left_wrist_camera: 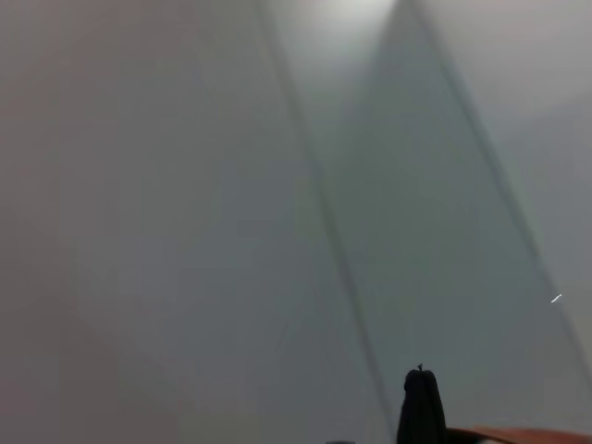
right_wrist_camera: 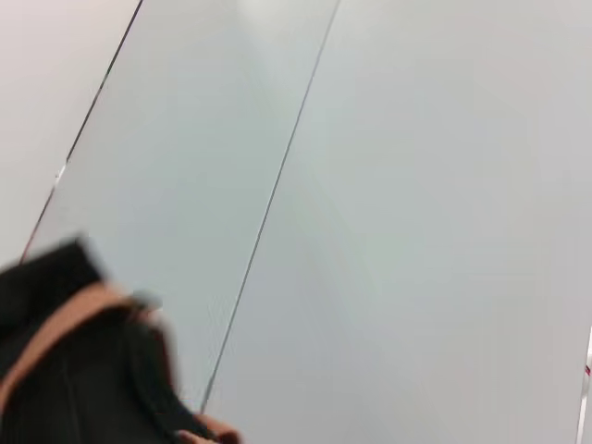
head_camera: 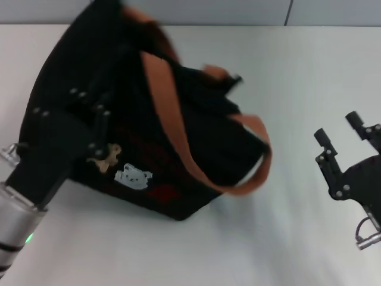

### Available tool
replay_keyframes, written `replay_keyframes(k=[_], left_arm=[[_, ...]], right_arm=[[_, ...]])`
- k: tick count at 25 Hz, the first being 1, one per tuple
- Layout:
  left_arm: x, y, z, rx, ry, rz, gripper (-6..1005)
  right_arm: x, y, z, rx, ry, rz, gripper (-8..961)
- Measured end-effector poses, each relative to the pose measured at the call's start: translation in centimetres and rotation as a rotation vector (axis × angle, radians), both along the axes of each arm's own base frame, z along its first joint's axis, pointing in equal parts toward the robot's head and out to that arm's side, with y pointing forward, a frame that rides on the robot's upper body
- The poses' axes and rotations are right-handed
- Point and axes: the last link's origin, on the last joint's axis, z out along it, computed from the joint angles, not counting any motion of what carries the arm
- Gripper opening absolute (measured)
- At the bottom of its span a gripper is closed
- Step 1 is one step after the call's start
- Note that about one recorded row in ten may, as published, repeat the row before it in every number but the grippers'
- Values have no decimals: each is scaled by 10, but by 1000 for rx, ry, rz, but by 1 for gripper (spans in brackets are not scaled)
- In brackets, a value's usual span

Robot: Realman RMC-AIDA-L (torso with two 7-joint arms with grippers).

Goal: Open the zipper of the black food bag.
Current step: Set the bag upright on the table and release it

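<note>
Here, black food bag [head_camera: 196,149] on white table [head_camera: 297,238], grey wall [head_camera: 238,11] behind.

A plain white table [head_camera: 309,89] fills the foreground. Behind its far edge rises a pale grey wall [head_camera: 238,11], split by a dark vertical seam [head_camera: 288,12].

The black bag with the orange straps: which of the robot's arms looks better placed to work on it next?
Probably the left. The left gripper is right against the black food bag, while the right gripper hangs open over bare table, apart from it. The zipper isn't clearly visible.
</note>
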Motion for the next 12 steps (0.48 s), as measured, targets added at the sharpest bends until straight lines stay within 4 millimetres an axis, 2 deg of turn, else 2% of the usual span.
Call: replay_keyframes(k=[3, 8, 11, 12], left_arm=[[-16, -6, 1, -28, -5, 86, 104], [-29, -13, -9, -74, 21, 174, 104], [-29, -13, -11, -85, 22, 174, 103], [-22, -10, -20, -147, 20, 153, 103]], right_arm=[[-3, 2, 5, -5, 49, 27, 323], [-7, 5, 7, -36, 107, 48, 557], [-5, 5, 9, -48, 123, 49, 596], [-5, 5, 10, -53, 130, 49, 610]])
